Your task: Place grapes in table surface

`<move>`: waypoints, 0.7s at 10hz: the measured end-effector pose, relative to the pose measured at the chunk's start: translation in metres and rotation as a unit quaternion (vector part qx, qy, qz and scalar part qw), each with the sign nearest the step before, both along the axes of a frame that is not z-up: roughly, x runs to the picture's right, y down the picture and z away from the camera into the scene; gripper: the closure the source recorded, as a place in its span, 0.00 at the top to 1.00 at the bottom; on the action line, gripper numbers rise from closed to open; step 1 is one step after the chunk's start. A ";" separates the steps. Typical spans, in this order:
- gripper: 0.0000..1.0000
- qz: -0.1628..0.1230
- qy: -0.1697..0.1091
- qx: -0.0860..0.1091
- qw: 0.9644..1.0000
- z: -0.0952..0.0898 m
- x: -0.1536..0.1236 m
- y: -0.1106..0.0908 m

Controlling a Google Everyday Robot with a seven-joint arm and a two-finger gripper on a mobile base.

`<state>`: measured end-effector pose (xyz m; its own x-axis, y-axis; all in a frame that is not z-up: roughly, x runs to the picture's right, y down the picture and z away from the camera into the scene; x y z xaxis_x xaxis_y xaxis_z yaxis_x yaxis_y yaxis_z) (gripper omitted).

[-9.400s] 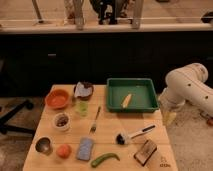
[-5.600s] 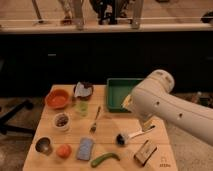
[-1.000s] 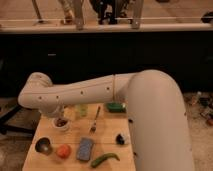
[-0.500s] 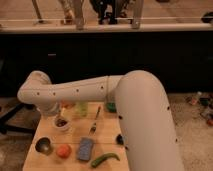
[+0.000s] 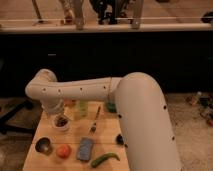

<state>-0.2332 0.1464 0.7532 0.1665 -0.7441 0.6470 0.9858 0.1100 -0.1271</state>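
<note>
The grapes are a dark reddish clump lying in a small white cup on the left part of the table surface, a light tan wooden top. My white arm sweeps in from the right across the table and bends down at the left end. The gripper hangs directly over the cup, just above the grapes. It looks open and holds nothing. Its fingertips are partly lost against the cup's rim.
A metal cup, a round orange fruit, a blue object and a green chili lie near the front edge. A fork, a green glass and a green tray's corner show behind. The arm hides the right half.
Over the last second the arm's end has shifted slightly to the right over the white cup. The grapes stay in the cup.
</note>
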 end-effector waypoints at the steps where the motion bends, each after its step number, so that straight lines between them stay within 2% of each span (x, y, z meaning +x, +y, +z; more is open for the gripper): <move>1: 0.80 0.004 0.003 -0.002 1.000 0.004 0.004 -0.001; 7: 0.80 0.016 0.009 -0.007 1.000 0.013 0.016 0.004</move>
